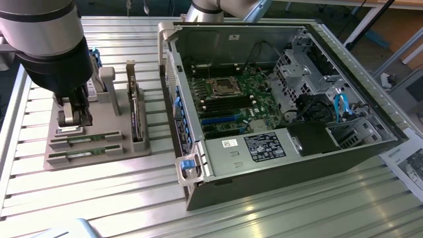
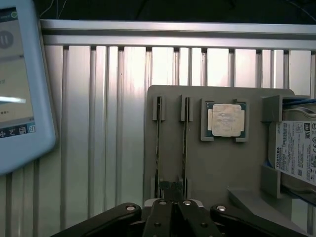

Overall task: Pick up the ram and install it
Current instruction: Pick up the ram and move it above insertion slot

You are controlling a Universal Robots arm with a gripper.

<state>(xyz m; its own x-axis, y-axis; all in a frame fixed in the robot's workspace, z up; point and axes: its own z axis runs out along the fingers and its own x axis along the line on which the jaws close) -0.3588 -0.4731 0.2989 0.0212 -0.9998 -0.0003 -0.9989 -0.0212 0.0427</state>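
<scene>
Closest to the exterior view's camera, my arm (image 1: 43, 44) stands on the exterior view's left, with my gripper (image 1: 74, 121) hanging over the grey holder (image 1: 59, 162), just on the far side of the far ram stick (image 1: 86, 138). The near ram stick (image 1: 86, 154) lies alongside it, and both sit in their slots. An upright card (image 1: 135, 116) stands just to the right, and the open computer case (image 1: 278, 181) lies further right. Through the wrist view, my fingers (image 2: 160, 217) are drawn narrow, tips nearly together, at the ends of the two sticks. On the holder beside them are a processor chip (image 2: 226, 119) and a hard drive (image 2: 296, 153), and a tablet (image 2: 19, 74) lies well apart.
</scene>
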